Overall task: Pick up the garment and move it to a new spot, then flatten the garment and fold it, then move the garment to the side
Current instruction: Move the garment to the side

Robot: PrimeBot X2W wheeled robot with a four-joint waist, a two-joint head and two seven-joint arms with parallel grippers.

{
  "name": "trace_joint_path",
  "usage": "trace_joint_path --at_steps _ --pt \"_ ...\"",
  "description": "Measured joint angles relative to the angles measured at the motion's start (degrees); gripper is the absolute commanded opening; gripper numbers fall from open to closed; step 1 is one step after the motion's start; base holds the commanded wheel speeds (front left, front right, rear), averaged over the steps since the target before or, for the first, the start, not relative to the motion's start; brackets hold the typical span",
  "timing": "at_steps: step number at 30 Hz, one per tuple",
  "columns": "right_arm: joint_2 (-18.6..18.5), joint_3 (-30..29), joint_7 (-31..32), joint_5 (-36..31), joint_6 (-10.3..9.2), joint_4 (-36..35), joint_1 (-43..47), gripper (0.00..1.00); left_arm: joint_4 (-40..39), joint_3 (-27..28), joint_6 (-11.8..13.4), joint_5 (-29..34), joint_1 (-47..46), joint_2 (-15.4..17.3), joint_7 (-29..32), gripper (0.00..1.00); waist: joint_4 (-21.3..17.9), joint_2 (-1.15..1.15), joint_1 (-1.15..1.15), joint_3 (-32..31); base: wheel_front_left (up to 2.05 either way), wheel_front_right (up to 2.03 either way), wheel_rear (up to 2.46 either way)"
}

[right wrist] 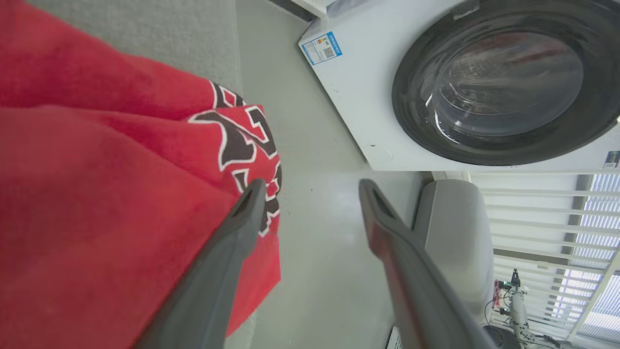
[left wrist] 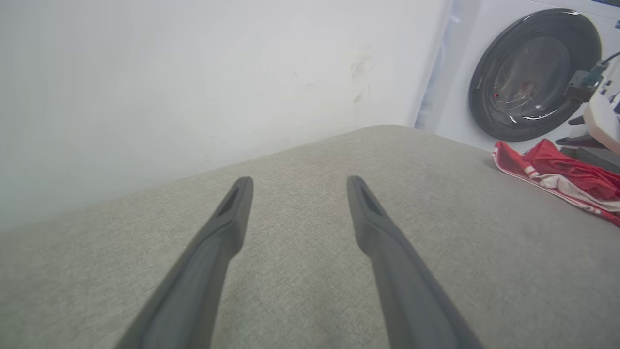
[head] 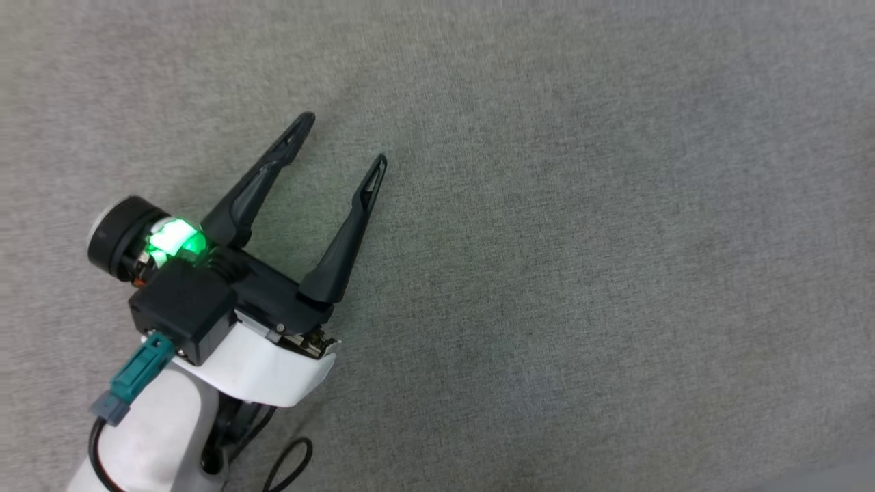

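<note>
The garment (right wrist: 97, 194), a red jersey, lies crumpled at the edge of the grey upholstered surface (right wrist: 145, 29) and hangs over that edge toward the floor (right wrist: 310, 145). Its black, white-outlined chest lettering (right wrist: 237, 140) is folded, so no letter or number can be read for certain. In the right wrist view the cloth spreads to the left of the right end effector (right wrist: 311, 189), whose left finger overlaps its hem; whether they touch cannot be told. That end effector stands wide, with bare floor in the gap between its fingers. Beyond it is a white washing machine (right wrist: 368, 97) with a dark round door (right wrist: 503, 82) and a blue-and-white label (right wrist: 321, 47) bearing a QR code, its text too small to read. Slatted blinds (right wrist: 547, 218) show to the lower right. The left end effector (head: 344, 140) also stands wide, over bare grey fabric. In its wrist view the garment (left wrist: 571, 177) lies well off to its right, and a white wall (left wrist: 193, 72) rises ahead.
</note>
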Motion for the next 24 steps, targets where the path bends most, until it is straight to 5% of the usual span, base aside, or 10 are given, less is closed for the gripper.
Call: trace_joint_path --at_steps 6,16,24 --pt "2.2 1.9 -0.7 -1.1 0.01 -4.4 0.0 1.0 5.1 0.3 0.6 -1.6 2.4 -1.4 -2.9 1.0 0.7 0.0 0.0 -5.1 0.0 0.0 0.0" --pt "4.6 10.1 -4.6 6.2 0.0 -15.7 4.6 1.0 11.9 3.1 2.3 -4.6 9.4 -4.7 -5.5 1.0 2.5 0.0 -0.02 -17.4 0.0 0.0 0.0" --pt "14.0 8.9 -8.0 17.3 0.0 -27.1 14.3 1.0 13.7 6.5 2.6 -5.4 15.0 -6.8 -5.6 1.0 5.7 0.0 -0.03 -25.7 0.0 0.0 0.0"
